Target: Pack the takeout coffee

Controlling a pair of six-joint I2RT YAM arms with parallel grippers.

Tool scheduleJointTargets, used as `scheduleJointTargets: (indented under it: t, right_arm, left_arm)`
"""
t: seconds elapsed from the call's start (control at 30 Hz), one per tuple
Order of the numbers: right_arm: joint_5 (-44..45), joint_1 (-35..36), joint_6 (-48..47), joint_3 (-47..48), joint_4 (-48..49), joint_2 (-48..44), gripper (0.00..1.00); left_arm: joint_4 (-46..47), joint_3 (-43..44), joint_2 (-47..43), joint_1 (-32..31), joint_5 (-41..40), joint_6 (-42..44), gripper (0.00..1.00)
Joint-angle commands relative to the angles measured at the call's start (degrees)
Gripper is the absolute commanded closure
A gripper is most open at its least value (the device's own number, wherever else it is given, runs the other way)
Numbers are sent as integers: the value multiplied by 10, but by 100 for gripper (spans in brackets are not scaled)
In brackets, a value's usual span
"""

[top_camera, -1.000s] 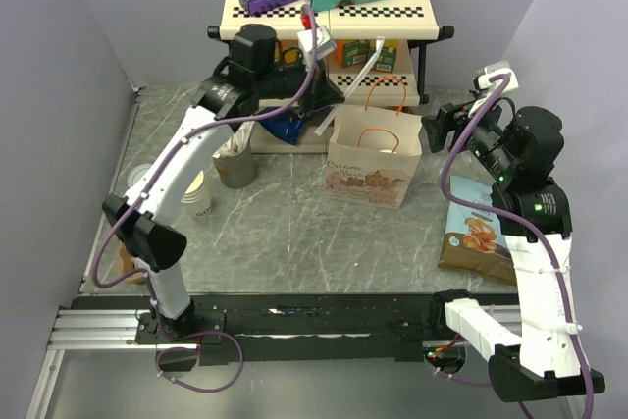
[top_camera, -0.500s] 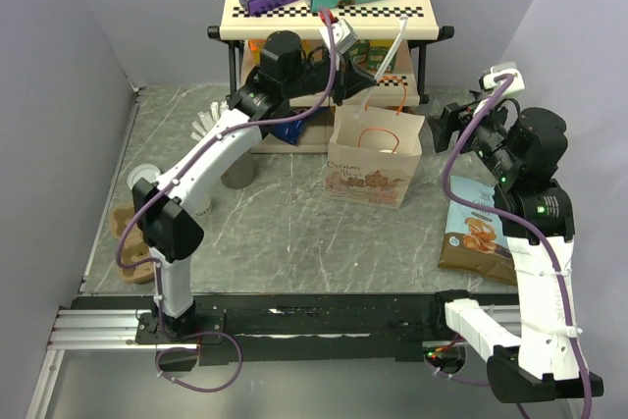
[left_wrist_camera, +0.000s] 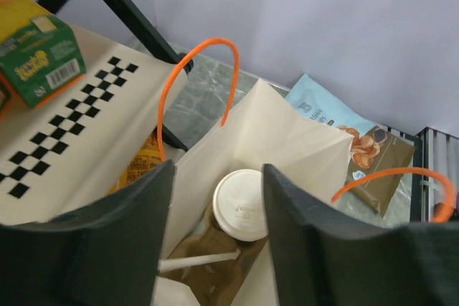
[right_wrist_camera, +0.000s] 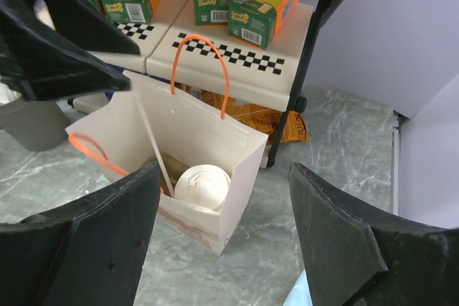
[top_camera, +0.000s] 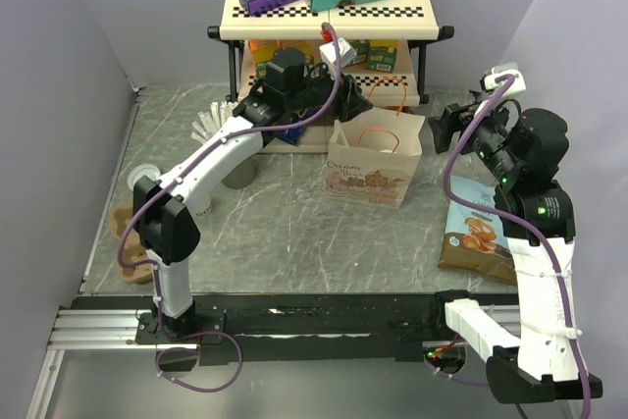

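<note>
- The left gripper point(left_wrist_camera: 219, 171) hangs over the mouth of the paper bag point(top_camera: 376, 179), its jaws apart with nothing between them.
- Inside the bag stands a lidded white cup point(left_wrist_camera: 242, 204), with a thin white stick point(left_wrist_camera: 197, 261) standing steeply beside it.
- The takeout coffee point(top_camera: 202, 205) is in the bag. It stands in a brown cardboard carrier.
- A dark grey cup point(top_camera: 238, 172) of white sticks is on the bench to the left of the bag.
- The right gripper point(right_wrist_camera: 224, 168) is held in the air to the right of the bag, facing it, with its jaws spread wide and empty.
- A snack packet point(top_camera: 478, 233) lies flat on the bench under the right arm.
- The bag stands upright in front of a checkered shelf rack point(top_camera: 329, 15) with boxes on it.
</note>
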Motion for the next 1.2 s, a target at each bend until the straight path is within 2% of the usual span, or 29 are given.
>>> scheduleJointTargets:
  t: [0.0,0.13,0.23,0.27,0.3,0.37,0.47,0.5,0.7,0.9,1.03,1.17]
  right_arm:
    - [-11,-4,-3,26,-20,7,21]
    - [-54,-4,-40,42,-72,25,18]
    - [-47,-4,-46,37,-97,30,15]
    - [-24,-5,-44,34,-97,31,14]
    - [-4,-3,-37,30,-96,30,13]
    - [72,-3,-8,29,-90,31,2]
    - [125,-3,6,40,-97,39,0]
    - [133,-2,7,46,-99,41,0]
    - [114,-2,2,39,-112,45,0]
    - [99,-3,18,44,-90,60,0]
    - [89,-3,3,94,-61,85,0]
    - [119,-3,1,224,-46,149,0]
  left_arm:
    - [-23,34,-82,-1,-21,28,37]
    - [-64,3,-158,2,-57,92,22]
    - [-91,-49,-218,8,-102,127,10]
    - [-100,-73,-232,10,-112,136,1]
    - [-111,-83,-244,16,-132,146,1]
    - [-158,-98,-272,27,-154,168,1]
    - [-195,-115,-302,78,-180,152,1]
    - [-199,-118,-308,114,-183,145,0]
    - [-184,-143,-343,223,-238,101,1]
    - [-157,-159,-341,271,-303,37,1]
    - [-167,-85,-306,298,-331,39,1]
    - [-198,30,-252,338,-343,30,1]
